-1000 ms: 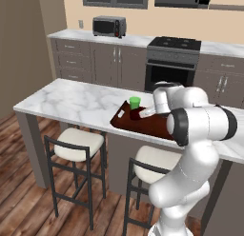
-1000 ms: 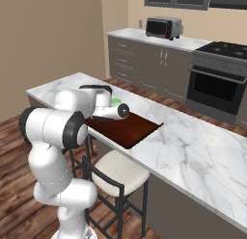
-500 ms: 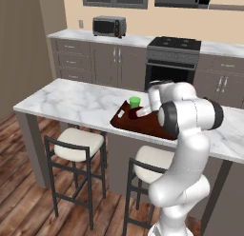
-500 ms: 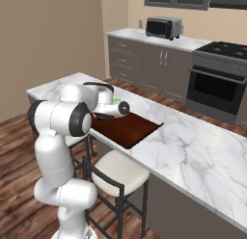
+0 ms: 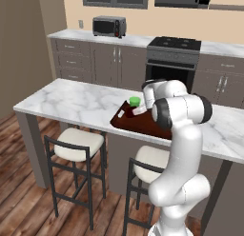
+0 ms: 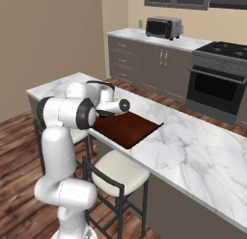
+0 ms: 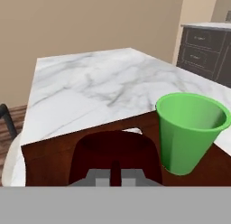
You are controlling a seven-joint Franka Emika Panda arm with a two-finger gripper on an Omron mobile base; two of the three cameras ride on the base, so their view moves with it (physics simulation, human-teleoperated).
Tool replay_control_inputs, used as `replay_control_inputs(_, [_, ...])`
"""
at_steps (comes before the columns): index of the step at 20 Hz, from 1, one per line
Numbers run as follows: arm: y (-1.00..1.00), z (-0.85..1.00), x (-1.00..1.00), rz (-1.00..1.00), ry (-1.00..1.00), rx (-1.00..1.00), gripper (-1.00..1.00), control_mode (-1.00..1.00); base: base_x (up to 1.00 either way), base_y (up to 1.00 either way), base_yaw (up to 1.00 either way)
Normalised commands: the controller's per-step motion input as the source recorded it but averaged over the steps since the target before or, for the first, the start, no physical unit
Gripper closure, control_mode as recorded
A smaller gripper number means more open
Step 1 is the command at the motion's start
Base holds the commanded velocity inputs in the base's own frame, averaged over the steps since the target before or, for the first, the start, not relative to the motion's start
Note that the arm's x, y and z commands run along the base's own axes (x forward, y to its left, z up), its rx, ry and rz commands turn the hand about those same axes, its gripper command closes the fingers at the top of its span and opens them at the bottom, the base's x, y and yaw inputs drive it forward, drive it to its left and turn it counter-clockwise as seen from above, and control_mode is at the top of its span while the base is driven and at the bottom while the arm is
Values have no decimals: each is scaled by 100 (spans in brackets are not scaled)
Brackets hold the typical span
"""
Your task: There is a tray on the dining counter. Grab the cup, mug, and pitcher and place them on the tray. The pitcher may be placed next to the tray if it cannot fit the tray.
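Observation:
On the dining counter (image 5: 71, 99) lies the dark reddish-brown tray (image 5: 143, 126), also seen in the right base view (image 6: 130, 129). The green cup (image 7: 189, 128) stands upright on the tray near its far left end (image 5: 135, 101). Just in front of the hand camera is the dark maroon mug (image 7: 115, 148), over the tray's left end beside the cup. My gripper (image 7: 115, 175) is shut on the mug's handle. Whether the mug's base touches the tray I cannot tell. The pitcher is out of view.
Two cushioned stools (image 5: 76, 140) (image 5: 152, 163) stand in front of the counter. Bare marble stretches left (image 7: 90, 87) and right (image 6: 193, 151) of the tray. Behind are cabinets, an oven (image 5: 174, 59) and a microwave (image 5: 109, 25).
The arm's elbow has swung a little to the left and stands more upright. The hand stays over the tray's left end beside the cup, still shut.

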Motion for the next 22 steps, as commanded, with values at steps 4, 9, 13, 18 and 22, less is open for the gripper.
replay_control_inputs(4, [29,-7,5,0,3,0,100,-100,0,0,0])
replay_control_inputs(9, [29,-11,4,0,4,0,100,-100,0,0,0])
replay_control_inputs(13, [6,-20,17,0,0,0,100,-100,0,0,0])
replay_control_inputs(18, [0,-24,6,0,0,0,100,-100,0,0,0])
replay_control_inputs(22, [0,-29,0,0,0,0,100,-100,0,0,0])
